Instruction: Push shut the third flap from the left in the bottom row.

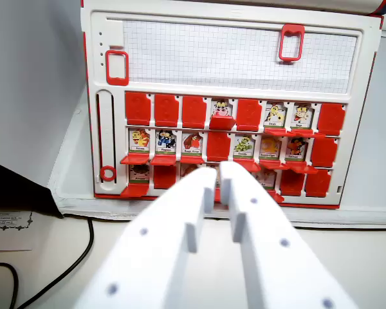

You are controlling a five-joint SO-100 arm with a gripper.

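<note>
A white and red flap board (231,58) stands upright ahead, with three rows of small flaps. Some flaps are shut and show plain red. Others hang open and show cartoon faces. In the bottom row the first flap (139,174) is open and the second (166,175) is shut. The third flap (189,169) shows a strip of picture just above my left fingertip. My white gripper (220,177) fills the lower middle, fingers close together with nothing between them. Its tips overlap the middle of the bottom row and hide the flaps there.
A black cable (64,270) curls over the table at lower left, beside a printed paper label (6,222) and a dark object (19,190). The board rests on a white base (71,193). Red slider frames (117,67) sit on the grid panel.
</note>
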